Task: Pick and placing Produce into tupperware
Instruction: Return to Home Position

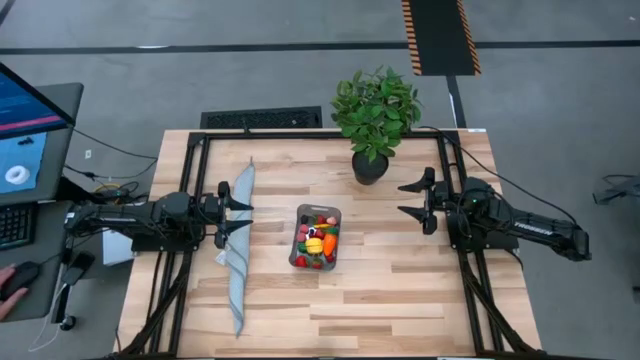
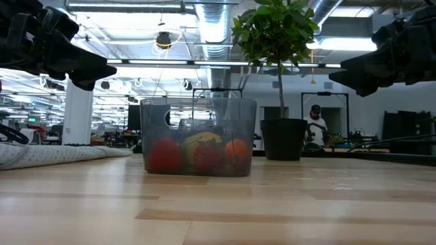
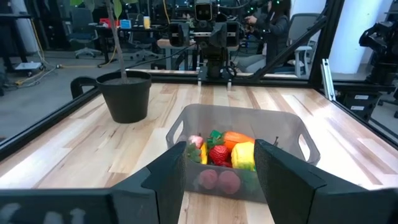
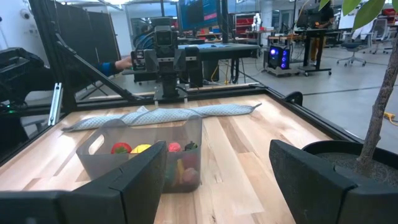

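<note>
Grey concrete floor (image 1: 250, 30) surrounds the light wood table (image 1: 400, 290). A black-and-yellow hazard strip (image 1: 440, 35) lies on the floor beyond it. A lit monitor (image 1: 25, 135) stands at the left. Overhead: exposed ducts (image 2: 211, 17), strip lights (image 2: 354, 44).

Left arm low at left, forearm level; left hand (image 1: 240, 217) points right, fingers partly open. Right arm mirrored at right, set slightly farther; right hand (image 1: 407, 199) points left, fingers spread wide. Both hands raised, well apart, facing each other.
</note>
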